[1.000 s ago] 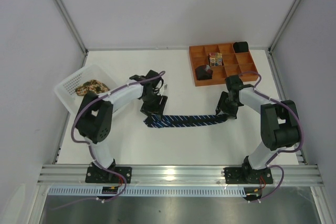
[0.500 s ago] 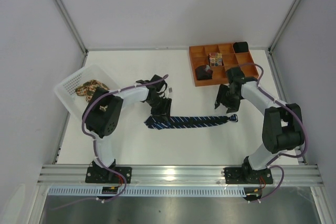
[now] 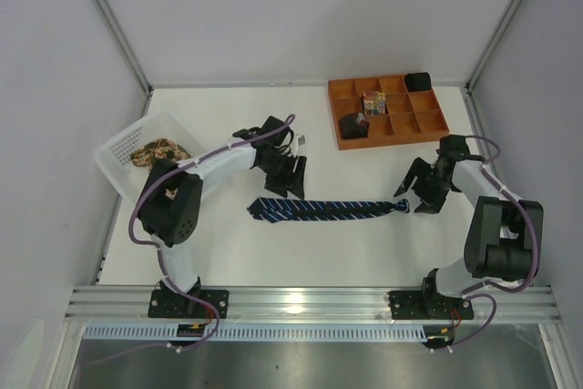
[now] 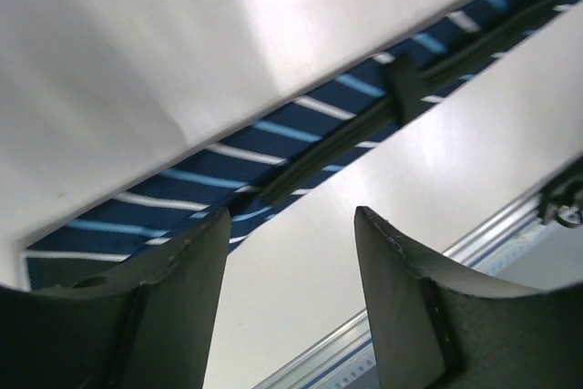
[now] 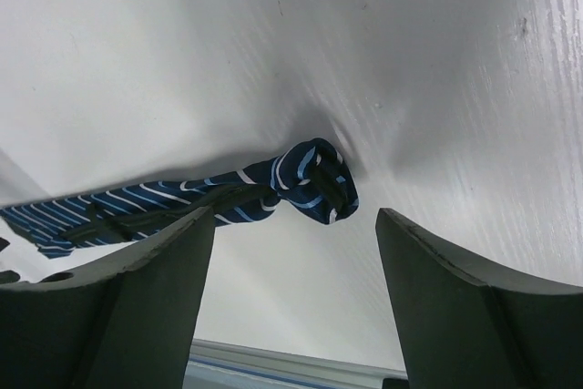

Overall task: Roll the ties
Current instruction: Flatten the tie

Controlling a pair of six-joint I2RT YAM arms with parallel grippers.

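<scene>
Top external view: a second ago both grippers were down on the navy tie (image 3: 328,209), one at each end. Now the left gripper (image 3: 292,179) has lifted off the wide end and drawn back toward the far side of the table (image 3: 228,252). The right gripper (image 3: 418,197) has swung out to the right of the narrow end. The tie lies free on the table and reads straighter than before.

Both grippers stand with their fingers spread and nothing between them. The wrist views confirm it, showing the tie lying on the white tabletop below each gap.

The tie is a flat, narrow band of woven cloth, dark navy with thin pale-blue diagonal stripes. Its long axis runs left to right across the table. The pointed wide end sits just below and to the near side of the left gripper. The narrow end, next to the right gripper on its left, is curled into a small loose knob (image 5: 316,180). Seen from the left wrist, a dark seam runs along the band's middle.

Beyond the left gripper to its left, a tan floral tie (image 3: 160,150) lies bunched in a white perforated basket (image 3: 117,145). An orange compartment tray (image 3: 390,141) sits at the back.
</scene>
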